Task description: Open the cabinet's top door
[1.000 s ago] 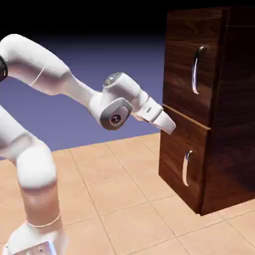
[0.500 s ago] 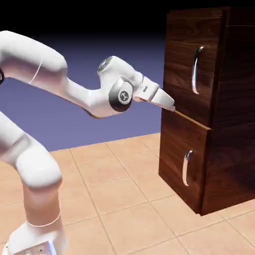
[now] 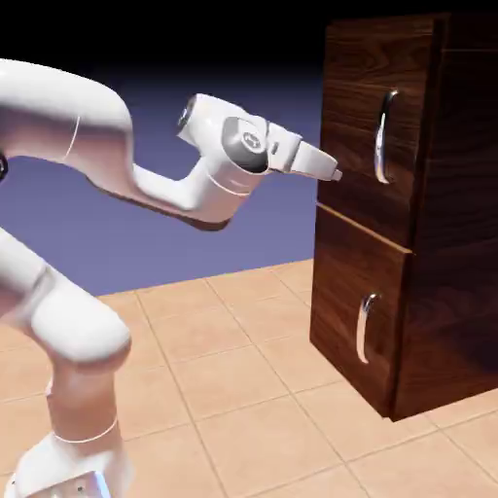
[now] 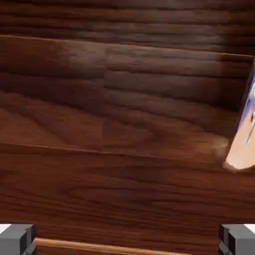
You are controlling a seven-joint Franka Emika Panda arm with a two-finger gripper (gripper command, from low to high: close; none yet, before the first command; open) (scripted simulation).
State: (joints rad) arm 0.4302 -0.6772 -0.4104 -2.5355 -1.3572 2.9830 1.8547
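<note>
Dark walnut top door (image 3: pixel 368 146) sits closed; the tool (image 4: pixel 127 241), fingers wide and empty, is near its panel. Gripping the handle (image 3: pixel 382 138) and opening remain.

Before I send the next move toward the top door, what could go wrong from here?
Two risks stand out. The pincer is open, and the top door's handle sits at the hand view's right edge, outside the span between the fingertips; driving straight in would probably press bare wood and miss it. Also, the handle is a slim, upright curved bar close to the door panel, so a fingertip might knock it or the panel instead of straddling the bar.
</note>
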